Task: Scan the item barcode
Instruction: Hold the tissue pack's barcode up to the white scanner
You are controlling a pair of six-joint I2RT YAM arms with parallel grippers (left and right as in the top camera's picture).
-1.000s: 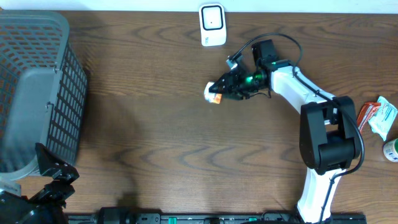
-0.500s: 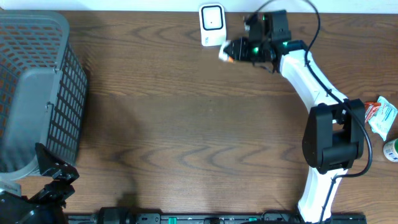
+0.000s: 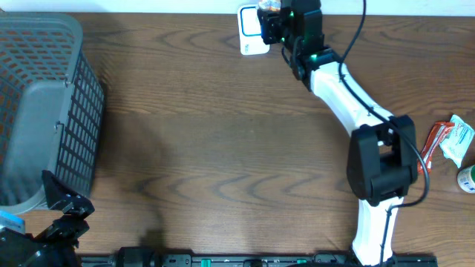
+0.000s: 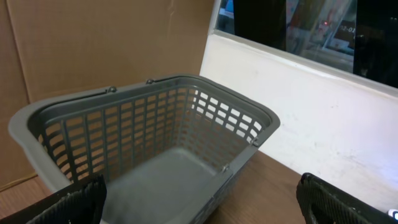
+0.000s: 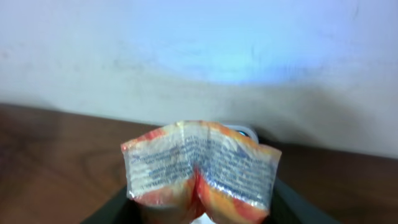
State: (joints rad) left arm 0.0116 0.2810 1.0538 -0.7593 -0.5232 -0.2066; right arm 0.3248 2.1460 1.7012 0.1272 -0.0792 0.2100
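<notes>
Inspecting the overhead view first, I find the right arm stretched out to the far edge of the table [image 3: 223,148]. The right gripper [image 3: 273,18] sits just beside the white scanner [image 3: 251,41], overlapping its upper right corner from the camera's angle. I cannot tell whether it touches the unit.

The jaws of the right gripper are closed on the item, a small orange and white packet [image 5: 199,165]. In the right wrist view the packet stands upright between the dark fingers. Its crimped top edge is uppermost, and a centre seam with fine print on either side faces the lens. The print is too blurred to read, and I cannot pick out a barcode on the visible face. A pale wall fills the background. A light-coloured rim shows just behind the packet's top edge, but I cannot identify it with certainty.

The left gripper [image 4: 199,196] rests at the near left corner of the table. Its jaws are spread wide, with nothing between them. The left wrist view looks past both black fingertips [image 4: 74,202] at the grey plastic basket [image 3: 85,111]. The basket stands upright on the left side of the table, and its floor is bare in that view.

At the right edge of the table, well apart from the scanner, lie some further packets [image 3: 449,139]. A small round container [image 3: 467,179] stands just beside them.
</notes>
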